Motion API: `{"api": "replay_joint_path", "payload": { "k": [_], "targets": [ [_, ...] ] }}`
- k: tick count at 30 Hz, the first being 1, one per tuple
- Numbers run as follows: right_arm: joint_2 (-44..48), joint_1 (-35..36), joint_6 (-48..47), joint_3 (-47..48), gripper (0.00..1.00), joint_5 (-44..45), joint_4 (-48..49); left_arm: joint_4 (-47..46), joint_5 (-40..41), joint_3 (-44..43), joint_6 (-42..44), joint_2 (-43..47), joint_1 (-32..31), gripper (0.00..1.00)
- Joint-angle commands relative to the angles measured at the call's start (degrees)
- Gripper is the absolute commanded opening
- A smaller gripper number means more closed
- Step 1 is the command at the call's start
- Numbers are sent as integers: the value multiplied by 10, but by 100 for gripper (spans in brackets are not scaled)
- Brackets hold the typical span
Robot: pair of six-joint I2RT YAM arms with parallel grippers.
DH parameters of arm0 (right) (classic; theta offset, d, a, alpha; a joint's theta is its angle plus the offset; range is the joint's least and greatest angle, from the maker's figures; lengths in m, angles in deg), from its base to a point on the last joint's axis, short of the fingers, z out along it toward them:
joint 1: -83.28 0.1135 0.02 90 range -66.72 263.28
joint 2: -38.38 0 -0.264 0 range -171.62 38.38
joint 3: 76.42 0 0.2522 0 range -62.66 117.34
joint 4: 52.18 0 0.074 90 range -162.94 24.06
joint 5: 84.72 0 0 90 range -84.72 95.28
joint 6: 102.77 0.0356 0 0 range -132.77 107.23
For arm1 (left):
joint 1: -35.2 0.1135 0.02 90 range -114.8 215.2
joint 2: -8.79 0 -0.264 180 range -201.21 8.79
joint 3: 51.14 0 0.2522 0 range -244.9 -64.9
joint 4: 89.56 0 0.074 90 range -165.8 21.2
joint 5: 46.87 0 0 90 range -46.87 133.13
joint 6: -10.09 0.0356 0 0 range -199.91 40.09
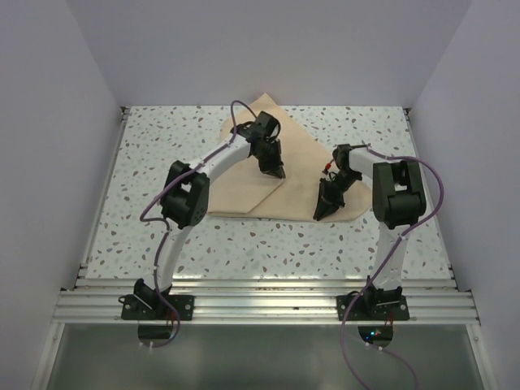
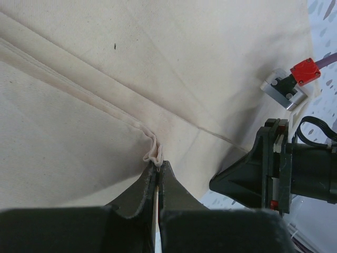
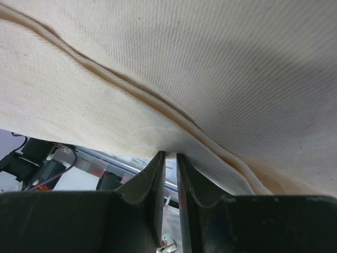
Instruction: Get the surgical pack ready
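Note:
The tan wrap sheet (image 1: 305, 171) lies on the speckled table, its left part folded over into a flap with a seamed edge (image 2: 79, 79). My left gripper (image 1: 279, 175) is shut on a small bunched pinch of the flap's corner (image 2: 152, 150), its tips (image 2: 159, 163) meeting on the cloth. My right gripper (image 1: 322, 213) is at the sheet's near edge. In the right wrist view its jaws (image 3: 171, 154) stand a narrow slit apart at the raised hem (image 3: 158, 113). The steel tray, scissors and gauze are out of view.
The right gripper's black body (image 2: 253, 179) is close to the right of my left fingers. The table's near rail (image 1: 260, 305) and white walls bound the table.

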Motion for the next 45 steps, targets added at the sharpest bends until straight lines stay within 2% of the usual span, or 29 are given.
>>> {"api": "replay_joint_path", "payload": {
  "k": [1, 14, 16, 17, 18, 19, 20, 22, 24, 25, 26, 30, 31, 34, 35, 41, 45],
  "targets": [
    [-39, 6, -6, -6, 19, 50, 80, -52, -34, -37, -28, 0, -12, 0],
    [-36, 6, 0, -2, 20, 49, 75, -77, -41, -24, -38, -23, -17, 0],
    [-29, 6, 0, 1, 19, 45, 73, -76, -47, -29, -35, -28, -17, 8],
    [-20, 6, 1, 5, 20, 45, 65, -79, -49, -30, -30, -26, -16, 15],
    [-13, 6, 2, 8, 20, 45, 62, -80, -50, -31, -26, -25, -16, 26],
    [0, 5, 4, 11, 22, 47, 59, -77, -49, -35, -19, -18, -14, 31],
    [23, 5, 10, 19, 27, 54, 56, -76, -45, -37, -1, -14, -13, 37],
    [51, 5, 18, 36, 41, 69, 56, -69, -29, -34, 28, 15, -9, 41],
    [81, -1, 36, 51, 45, 81, 61, -70, -1, -19, 47, 41, -6, 47],
    [88, -3, 42, 66, 50, 88, 60, -76, 10, -10, 67, 70, -6, 50],
    [95, -11, 50, 75, 54, 101, 57, -83, 24, 0, 80, 86, -6, 58],
    [131, -51, 78, 91, 69, 148, 61, -99, 81, 79, 121, 174, -5, 60],
    [151, -63, 86, 79, 75, 156, 72, -98, 91, 89, 142, 205, -4, 61],
    [169, -134, 98, 38, 82, 188, 101, -92, 145, 169, 192, 262, 0, 59],
    [171, -146, 94, 25, 82, 188, 111, -92, 155, 170, 200, 277, 0, 59],
    [155, -207, 81, -11, 79, 208, 152, -166, 131, 410, 231, 403, 43, 56],
    [131, -216, 76, -13, 72, 225, 170, -147, 115, 450, 241, 435, 78, 52]
  ]
}}
